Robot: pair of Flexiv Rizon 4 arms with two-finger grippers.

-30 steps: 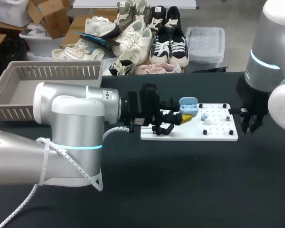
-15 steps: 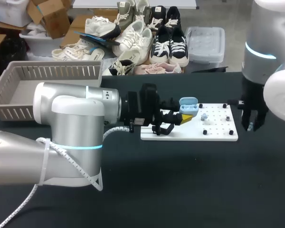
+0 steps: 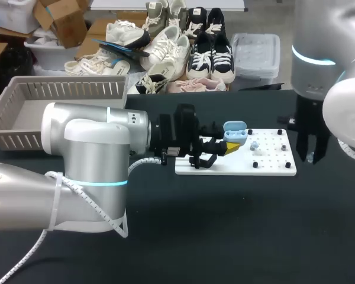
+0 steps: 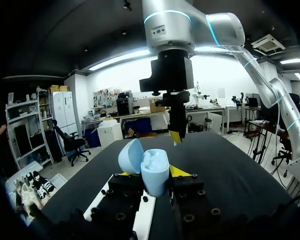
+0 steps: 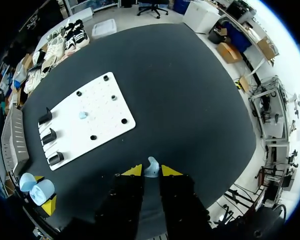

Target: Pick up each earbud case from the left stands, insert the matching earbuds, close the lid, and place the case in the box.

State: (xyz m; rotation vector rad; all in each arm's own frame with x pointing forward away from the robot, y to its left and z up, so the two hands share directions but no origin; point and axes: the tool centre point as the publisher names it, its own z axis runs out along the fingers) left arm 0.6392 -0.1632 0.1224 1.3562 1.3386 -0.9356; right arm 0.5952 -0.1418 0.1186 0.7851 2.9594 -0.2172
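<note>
Both sides of the open blue earbud case (image 4: pixel 155 167) are clamped by the left gripper (image 4: pixel 151 173), held over the white board (image 3: pixel 266 167). One loose earbud (image 3: pixel 254 144) is seen on the board at the case's four o'clock. Off the board's three o'clock edge, a second earbud (image 5: pixel 151 165) is pinched by the right gripper (image 5: pixel 151 171).

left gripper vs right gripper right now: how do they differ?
The left gripper holds the open light-blue earbud case; the right gripper pinches one small light-blue earbud. The left gripper lies level near the stand end of the white pegboard; the right gripper points straight down over the black table beside that board. Both are shut on their load.
</note>
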